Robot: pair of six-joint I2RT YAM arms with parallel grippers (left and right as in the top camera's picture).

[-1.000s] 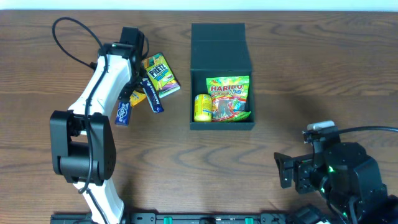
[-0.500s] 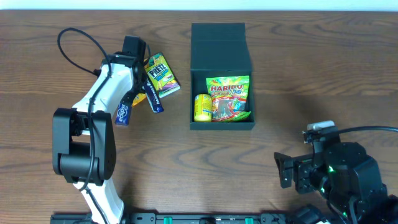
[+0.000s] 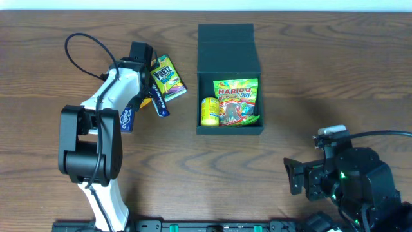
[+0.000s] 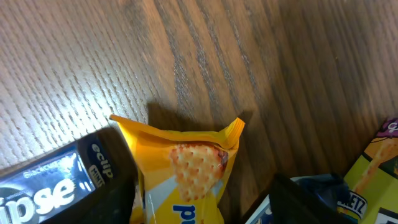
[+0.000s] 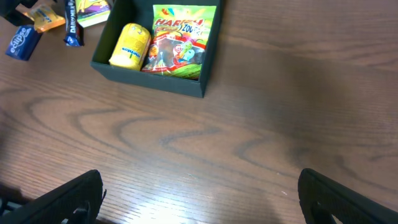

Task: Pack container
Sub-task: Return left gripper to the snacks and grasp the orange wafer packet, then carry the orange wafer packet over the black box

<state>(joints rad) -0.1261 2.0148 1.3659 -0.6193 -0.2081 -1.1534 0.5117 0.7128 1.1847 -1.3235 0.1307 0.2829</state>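
Your left gripper (image 4: pixel 199 186), jaws wide, straddles a yellow cracker packet (image 4: pixel 180 146): likely light, crinkly, slippery, so pinch across its middle. The container (image 3: pixel 225 48), probably light stiff cardboard, sits open at upper centre of the overhead view; your right gripper (image 5: pixel 200 186) idles wide, lower right.

Red letters across the top of the bright bag (image 3: pixel 237 96) lying in the container (image 3: pixel 230 48) spell HARIBO, with a second word under it that I can't make out for certain. Out on the table, the yellow-green box (image 3: pixel 167 76) carries PRETZ, and the left wrist camera catches only its last letters, ETZ. The blue pack (image 4: pixel 50 186) shows "eclip" on its end and "ipse" in big white letters, while the yellow tube (image 3: pixel 209 111) and the dark blue bar (image 3: pixel 159 100) have print too small to read.
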